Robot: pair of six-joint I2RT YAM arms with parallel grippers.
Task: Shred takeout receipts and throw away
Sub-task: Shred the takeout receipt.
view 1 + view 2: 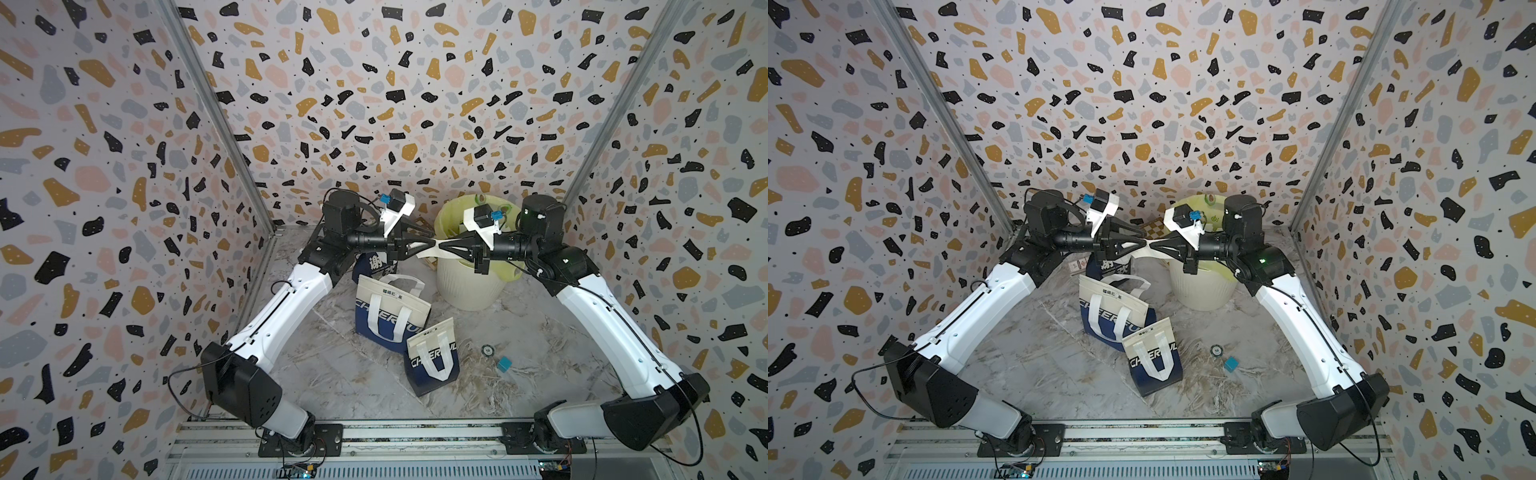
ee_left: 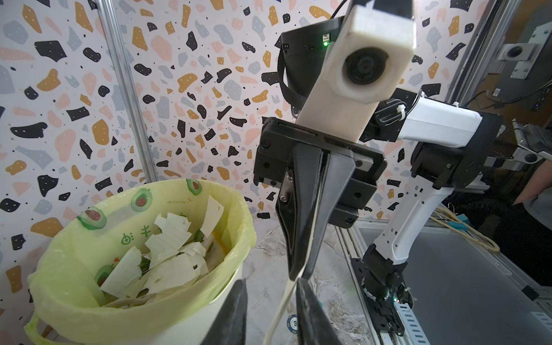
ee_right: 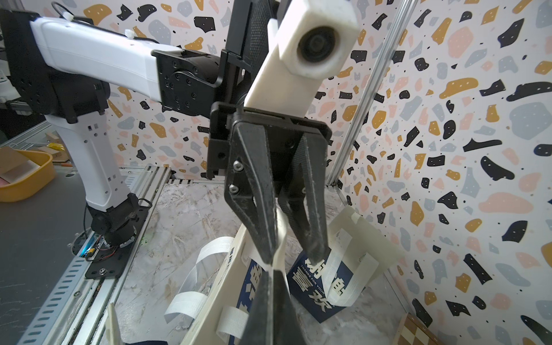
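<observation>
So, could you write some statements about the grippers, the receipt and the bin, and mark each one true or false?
1. The right gripper is shut on a receipt. True.
2. The bin is empty. False: torn paper scraps lie in it.
3. The left gripper is fully shut. False: its jaws stand apart, with the receipt between them.
4. A blue cube lies on the table. True.
5. The tote bags are inside the bin. False: they are on the table beside it.
</observation>
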